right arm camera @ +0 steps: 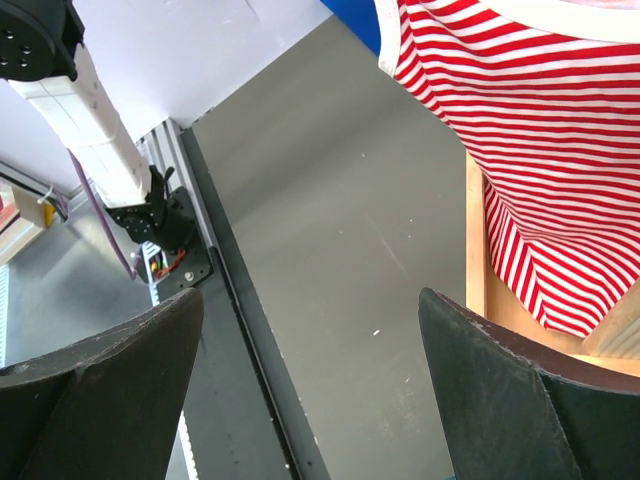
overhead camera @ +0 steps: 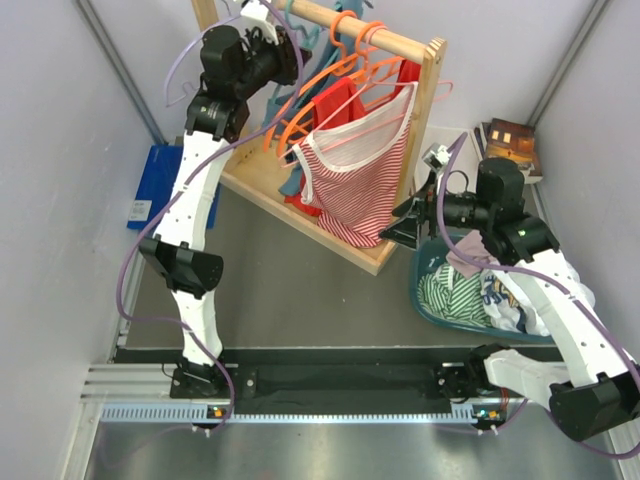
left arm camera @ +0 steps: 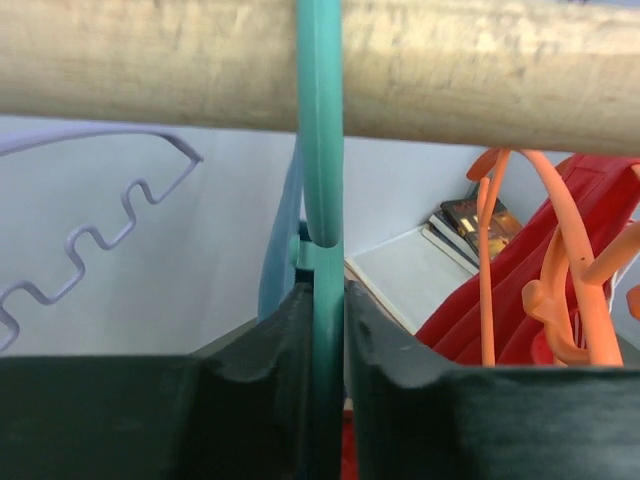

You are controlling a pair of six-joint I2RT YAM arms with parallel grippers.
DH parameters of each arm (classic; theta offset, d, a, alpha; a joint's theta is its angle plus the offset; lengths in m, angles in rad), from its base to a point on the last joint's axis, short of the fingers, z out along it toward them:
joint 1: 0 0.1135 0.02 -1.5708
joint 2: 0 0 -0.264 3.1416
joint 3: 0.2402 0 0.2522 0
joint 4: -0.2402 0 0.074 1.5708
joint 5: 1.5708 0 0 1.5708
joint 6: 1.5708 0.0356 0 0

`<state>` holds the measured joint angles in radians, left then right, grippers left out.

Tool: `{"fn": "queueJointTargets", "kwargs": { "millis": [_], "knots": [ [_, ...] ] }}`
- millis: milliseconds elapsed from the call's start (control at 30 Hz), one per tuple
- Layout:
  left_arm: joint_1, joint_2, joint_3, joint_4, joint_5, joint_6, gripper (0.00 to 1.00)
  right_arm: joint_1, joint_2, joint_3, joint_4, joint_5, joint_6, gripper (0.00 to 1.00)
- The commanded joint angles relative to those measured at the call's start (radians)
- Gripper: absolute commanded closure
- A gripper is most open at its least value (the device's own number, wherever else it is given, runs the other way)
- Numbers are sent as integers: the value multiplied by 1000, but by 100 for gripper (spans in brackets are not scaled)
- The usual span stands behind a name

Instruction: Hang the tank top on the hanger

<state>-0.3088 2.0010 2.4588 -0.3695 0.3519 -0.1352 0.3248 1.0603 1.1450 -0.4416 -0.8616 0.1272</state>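
The teal-green hanger [left arm camera: 322, 150] has its hook over the wooden rod [left arm camera: 500, 70] of the clothes rack. My left gripper [left arm camera: 327, 300] is up at the rod's left end [overhead camera: 285, 40], shut on the hanger's stem just under the hook. A dusty blue strip of the tank top [left arm camera: 280, 250] runs down beside the stem, and blue fabric of the tank top [overhead camera: 293, 183] hangs below the rod, partly behind the striped top. My right gripper [overhead camera: 405, 225] hovers open beside the rack's base with nothing between its fingers [right arm camera: 120, 370].
A red-and-white striped top [overhead camera: 360, 180], a red top [overhead camera: 335, 105] and orange hangers [overhead camera: 330, 85] share the rod. A lilac notched hanger [left arm camera: 90, 240] hangs left of my left gripper. A teal basket [overhead camera: 425, 300] of clothes sits under my right arm. Books [overhead camera: 510, 145] lie at the back right.
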Motion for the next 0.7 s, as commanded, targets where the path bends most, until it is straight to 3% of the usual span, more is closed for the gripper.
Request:
{"fn": "queueJointTargets", "kwargs": {
  "millis": [0,67,267,300,333,533,667],
  "knots": [
    [-4,-88,3,72,-14,-14,68,-10,-19,5,40,-11,-11,12],
    [-4,-91,5,78,-21,-20,53,-10,-22,7,38,-11,-12,12],
    [-4,-111,-1,90,-37,-26,27,-10,-31,7,23,-4,-23,12],
    [-3,-114,0,93,-42,-27,8,-12,-33,6,23,-4,-24,12],
    [-4,-119,0,93,-54,-27,1,-10,-37,4,21,-1,-27,12],
    [-3,-200,-59,95,-174,8,1,-10,-56,-4,15,38,-23,12],
    [-4,-355,-243,80,-324,46,1,-12,-69,-14,14,107,-12,12]
  ]
}}
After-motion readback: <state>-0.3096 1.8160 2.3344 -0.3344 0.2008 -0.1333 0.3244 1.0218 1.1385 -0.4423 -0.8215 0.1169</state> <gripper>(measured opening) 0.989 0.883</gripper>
